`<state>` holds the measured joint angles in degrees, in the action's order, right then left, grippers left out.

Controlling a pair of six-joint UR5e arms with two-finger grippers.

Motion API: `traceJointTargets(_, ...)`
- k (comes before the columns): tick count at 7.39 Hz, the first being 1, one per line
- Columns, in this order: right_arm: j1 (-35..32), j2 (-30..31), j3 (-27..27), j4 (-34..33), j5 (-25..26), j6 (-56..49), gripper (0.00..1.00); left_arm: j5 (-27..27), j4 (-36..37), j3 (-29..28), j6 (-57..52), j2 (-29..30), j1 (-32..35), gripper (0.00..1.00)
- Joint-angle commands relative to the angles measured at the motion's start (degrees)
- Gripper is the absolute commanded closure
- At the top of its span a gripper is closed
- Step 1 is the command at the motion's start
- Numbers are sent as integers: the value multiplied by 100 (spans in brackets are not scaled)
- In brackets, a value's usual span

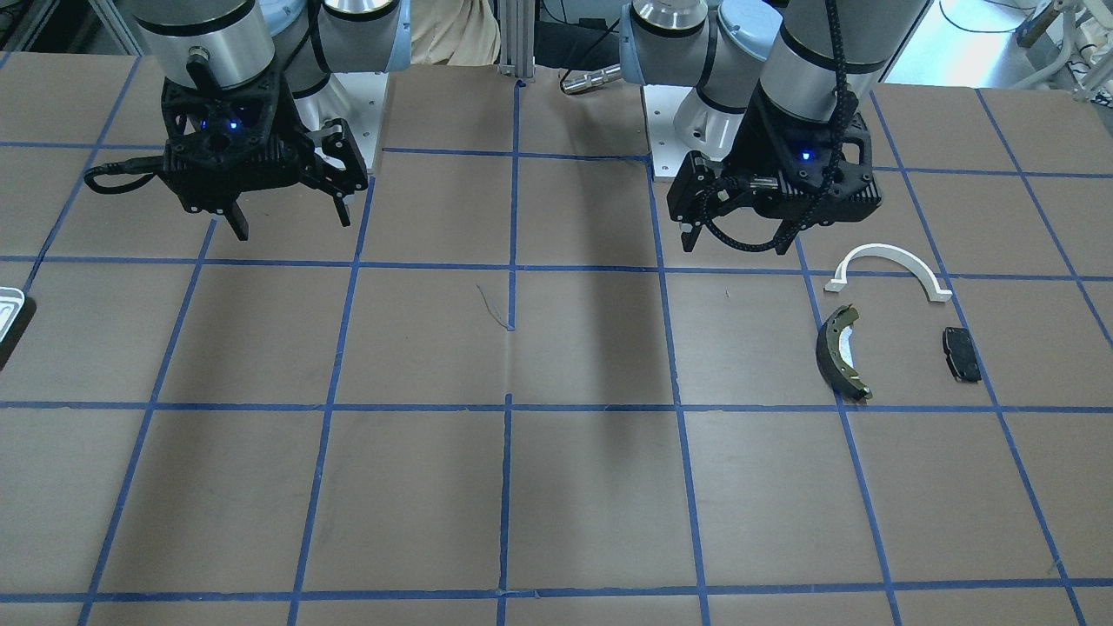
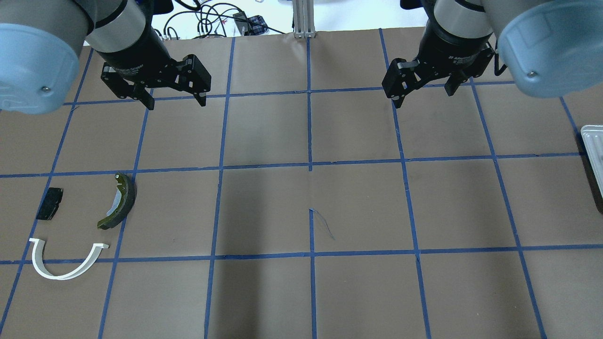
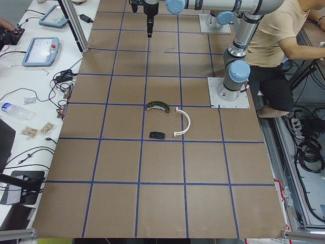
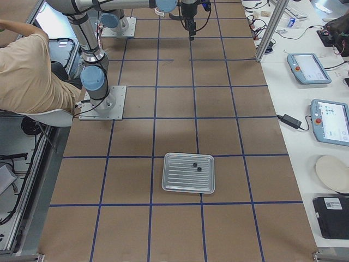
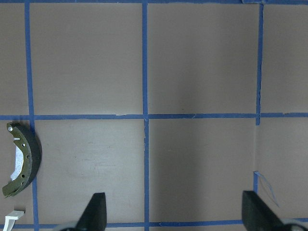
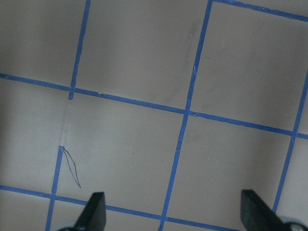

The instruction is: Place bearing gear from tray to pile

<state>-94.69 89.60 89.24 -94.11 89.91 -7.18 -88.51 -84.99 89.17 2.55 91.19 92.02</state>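
Observation:
The tray (image 4: 188, 173) is a ridged white one at the robot's right end of the table; its corner shows in the overhead view (image 2: 594, 143). Two small dark round parts, the bearing gears (image 4: 197, 166), lie on it. The pile lies on the robot's left side: a white half-ring arch (image 2: 56, 276), a dark-and-olive brake shoe (image 2: 120, 200) and a black pad (image 2: 49, 204). My left gripper (image 2: 175, 101) hangs open and empty above the table, to the right of the pile. My right gripper (image 2: 423, 94) is open and empty, well away from the tray.
The arms' base plates (image 3: 228, 94) stand at the robot's edge of the table. A person in a beige shirt (image 4: 27, 71) sits by the bases. Side benches carry teach pendants (image 4: 308, 67) and cables. Blue tape lines grid the brown tabletop.

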Motion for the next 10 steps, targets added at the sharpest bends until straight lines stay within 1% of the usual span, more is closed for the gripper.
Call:
traceJointTargets(1,3,-13,120,-2,70,49,0,0,0,4,0,-4,0,0)
traceJointTargets(2,30,-30,120,-54,9,50,0,9,0,4,0,4,0,0)
traceJointTargets(4,65,-30,120,-63,79,58,0,9,0,4,0,4,0,0)
traceJointTargets(5,239,-48,120,-98,88,-46,0,0,0,4,0,-4,0,0)
traceJointTargets(7,967,-118,138,-90,1,-337,0,0,0,4,0,-4,0,0)
traceJointTargets(8,1362,-162,164,-55,96,-859,0,9,0,-5,0,4,0,0)
traceJointTargets(9,1844,-214,225,-98,79,-1587,0,9,0,-14,0,-4,0,0)
traceJointTargets(10,2284,-433,226,-107,79,-1585,0,9,0,-23,9,4,0,0)
